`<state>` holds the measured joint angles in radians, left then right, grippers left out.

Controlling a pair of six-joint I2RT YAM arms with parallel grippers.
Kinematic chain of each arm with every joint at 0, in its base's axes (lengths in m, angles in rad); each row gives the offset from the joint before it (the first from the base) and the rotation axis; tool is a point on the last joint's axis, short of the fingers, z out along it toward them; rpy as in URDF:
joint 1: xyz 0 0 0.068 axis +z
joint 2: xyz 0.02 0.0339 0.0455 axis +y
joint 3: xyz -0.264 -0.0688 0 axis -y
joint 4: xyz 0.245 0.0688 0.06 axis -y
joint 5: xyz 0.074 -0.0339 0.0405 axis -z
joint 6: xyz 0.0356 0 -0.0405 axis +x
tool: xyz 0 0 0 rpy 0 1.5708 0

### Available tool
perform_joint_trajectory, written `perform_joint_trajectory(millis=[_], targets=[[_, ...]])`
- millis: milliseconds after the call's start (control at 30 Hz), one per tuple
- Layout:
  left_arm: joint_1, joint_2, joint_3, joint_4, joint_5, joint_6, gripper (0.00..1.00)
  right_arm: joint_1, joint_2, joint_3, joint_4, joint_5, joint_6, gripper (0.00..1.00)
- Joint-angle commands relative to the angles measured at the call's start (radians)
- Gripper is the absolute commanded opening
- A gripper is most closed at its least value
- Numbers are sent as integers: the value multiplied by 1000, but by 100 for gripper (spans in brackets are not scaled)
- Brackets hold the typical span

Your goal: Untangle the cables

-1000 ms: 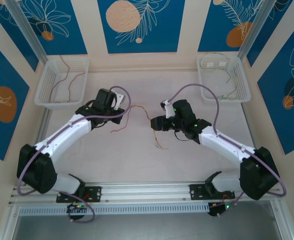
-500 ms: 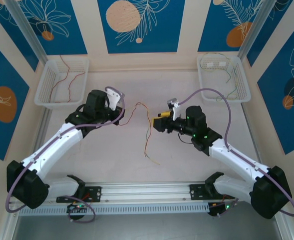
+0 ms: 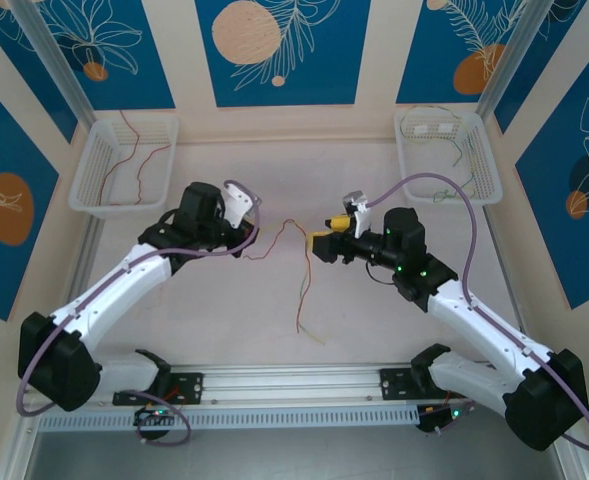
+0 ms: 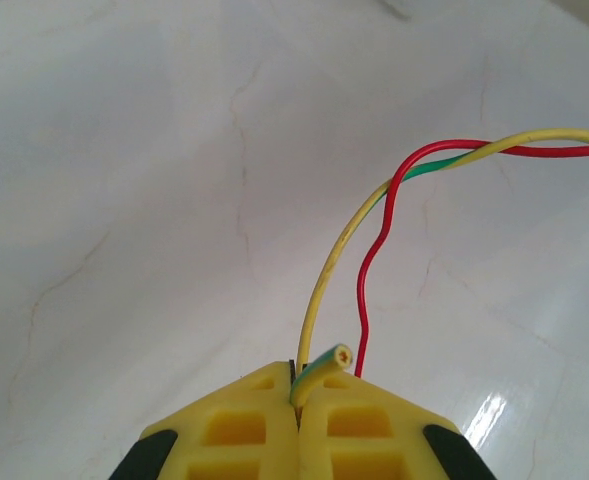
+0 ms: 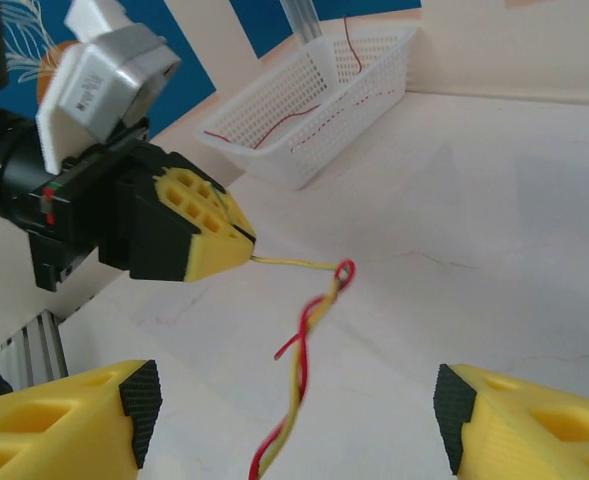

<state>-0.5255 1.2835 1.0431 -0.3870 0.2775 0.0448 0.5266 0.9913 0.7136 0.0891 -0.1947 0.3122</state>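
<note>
A red cable and a yellow-green cable are twisted round each other in mid-table. My left gripper is shut on one end of the yellow-green cable, whose tip pokes out between the yellow jaws. The red cable runs down behind the right jaw; whether it is pinched I cannot tell. From the right wrist, the left gripper holds the strand out to a red loop, and the twisted pair trails toward me. My right gripper is open, nothing between its pads, just right of the twist.
A white basket at the back left holds loose red cables, also seen from the right wrist as the basket. A second white basket at the back right holds yellow-green cables. Metal rails run along the near edge.
The right gripper's jaws have opened further. The twisted pair's free end has swung toward the near edge. The left gripper stays shut on its end.
</note>
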Motion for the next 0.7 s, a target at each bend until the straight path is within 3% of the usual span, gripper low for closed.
perform_joint_trajectory(millis=[0,267,367,400,467,533,567,667], targets=[[-17,59,71,-121,-48,68,0,-4,-4,48,-108,4,-74,75],[-24,313,212,-254,-71,72,2,-19,39,25,-89,8,-50,75],[-32,388,262,-281,-119,87,19,-18,43,21,-89,9,-51,75],[-32,408,277,-282,-133,89,31,-20,41,21,-89,9,-55,75],[-32,430,303,-282,-175,66,40,-23,37,25,-97,16,-61,75],[-32,416,311,-259,-245,11,69,-25,33,30,-110,22,-68,75],[-32,403,311,-248,-282,-21,79,-25,33,29,-115,23,-69,75],[-33,322,269,-187,-361,-99,79,-28,29,23,-110,18,-71,75]])
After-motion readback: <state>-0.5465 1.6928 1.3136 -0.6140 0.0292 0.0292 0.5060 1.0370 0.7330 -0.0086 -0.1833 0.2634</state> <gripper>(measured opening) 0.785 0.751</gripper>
